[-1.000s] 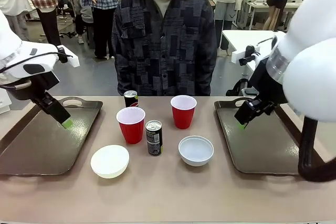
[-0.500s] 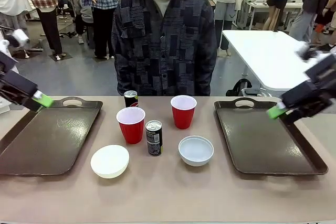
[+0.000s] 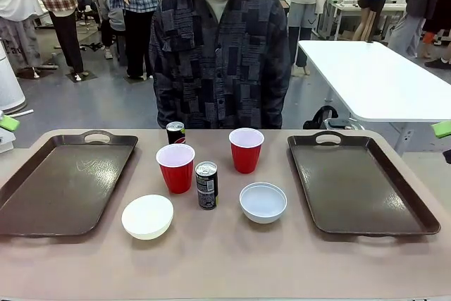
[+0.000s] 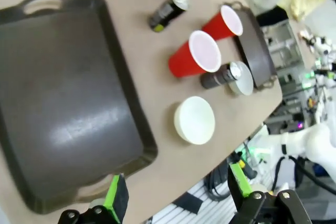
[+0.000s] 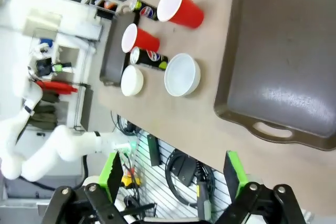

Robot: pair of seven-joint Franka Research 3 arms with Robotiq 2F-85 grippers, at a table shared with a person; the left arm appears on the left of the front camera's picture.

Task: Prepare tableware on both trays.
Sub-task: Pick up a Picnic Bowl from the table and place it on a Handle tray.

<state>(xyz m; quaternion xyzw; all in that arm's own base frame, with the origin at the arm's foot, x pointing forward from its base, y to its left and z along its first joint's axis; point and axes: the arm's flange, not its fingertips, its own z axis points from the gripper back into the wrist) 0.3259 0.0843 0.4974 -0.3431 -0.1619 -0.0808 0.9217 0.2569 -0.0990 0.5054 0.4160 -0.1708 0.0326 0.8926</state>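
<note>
Two dark brown trays lie bare, the left tray (image 3: 63, 188) and the right tray (image 3: 359, 188). Between them stand two red cups (image 3: 175, 167) (image 3: 246, 149), two dark cans (image 3: 206, 185) (image 3: 175, 132) and two white bowls (image 3: 147, 216) (image 3: 263, 202). My left gripper (image 4: 177, 190) hangs open high above the left tray (image 4: 58, 103), with nothing between its jaws. Open and empty too, my right gripper (image 5: 172, 174) is high above the near end of the right tray (image 5: 289, 61). In the front view, one green pad (image 3: 8, 123) shows at the left edge and another pad (image 3: 442, 129) at the right edge.
A person in a dark patterned shirt (image 3: 218, 54) stands at the far side of the table, hands out of sight. A white table (image 3: 366, 75) stands behind on the right. Bare tabletop (image 3: 225, 266) runs along the near edge.
Both arms have drawn back from over the trays, outward and upward to the edges of the front view. Nothing on the table has moved.
</note>
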